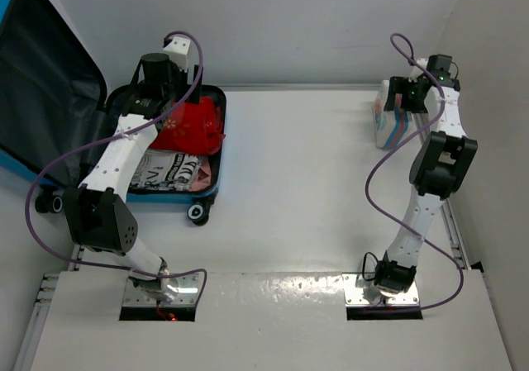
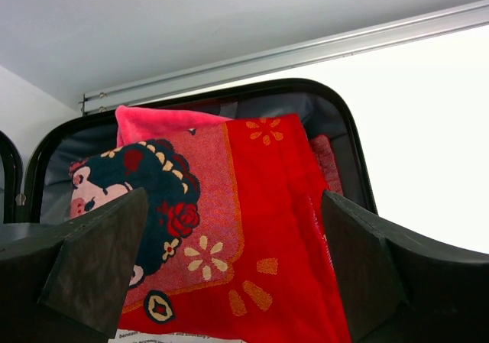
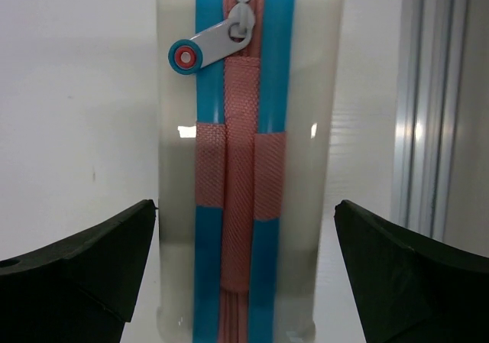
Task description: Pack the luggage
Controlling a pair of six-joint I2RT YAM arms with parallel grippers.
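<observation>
The blue luggage (image 1: 204, 192) lies open at the far left, its dark lid (image 1: 41, 82) raised. Inside lie a red towel with a cartoon girl's face (image 1: 194, 125) and a black-and-white printed item (image 1: 169, 173). My left gripper (image 1: 178, 83) hovers over the towel. In the left wrist view it (image 2: 237, 274) is open and empty, with the towel (image 2: 267, 228) between and below the fingers and the suitcase rim (image 2: 340, 121) behind. My right gripper (image 1: 402, 100) is at the far right over a white-and-blue striped pouch (image 1: 388, 125). It (image 3: 244, 274) is open, straddling the pouch (image 3: 248, 205) without touching it.
The pouch has a pink zipper band and a grey pull tab (image 3: 210, 45). A metal rail (image 3: 420, 129) runs just right of it along the wall. The suitcase's black wheels (image 1: 197, 214) face the table's front edge. Purple cables loop from both arms.
</observation>
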